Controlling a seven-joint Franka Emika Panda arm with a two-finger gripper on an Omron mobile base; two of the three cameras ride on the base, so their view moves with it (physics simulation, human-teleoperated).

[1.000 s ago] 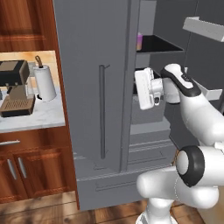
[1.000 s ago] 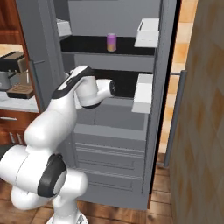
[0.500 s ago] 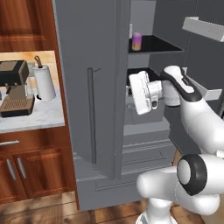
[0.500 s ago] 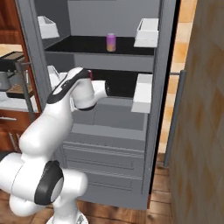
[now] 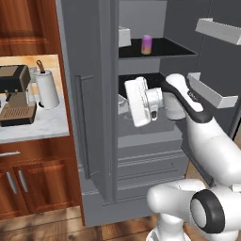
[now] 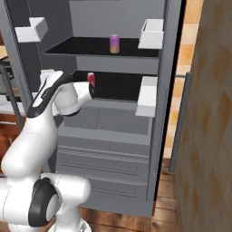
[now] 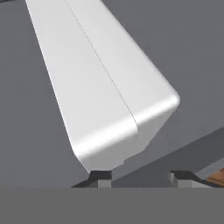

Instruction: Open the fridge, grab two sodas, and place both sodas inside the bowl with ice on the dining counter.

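Note:
The grey fridge (image 5: 89, 117) stands with both doors swung open. A pink-purple soda (image 5: 147, 44) (image 6: 114, 44) stands on the upper black shelf. A red and white soda (image 6: 91, 79) stands on the shelf below, just right of my wrist. My hand's white body (image 5: 141, 101) faces left, at the inside of the left door. My gripper (image 7: 141, 178) is open with nothing between its fingertips, a short way from a white door bin (image 7: 109, 96). The bowl and the dining counter are out of view.
The right door's white bins (image 5: 214, 89) (image 6: 147, 95) jut out beside my arm. Grey drawers (image 6: 104, 158) sit under the shelves. A wall counter with a coffee machine (image 5: 16, 94) and a paper towel roll (image 5: 47, 89) lies left of the fridge. A tiled wall (image 6: 208, 113) stands at right.
The left fridge door has swung further open to the left, and my hand has turned left with it. The red and white soda has come into sight. The fingers have drawn closer together.

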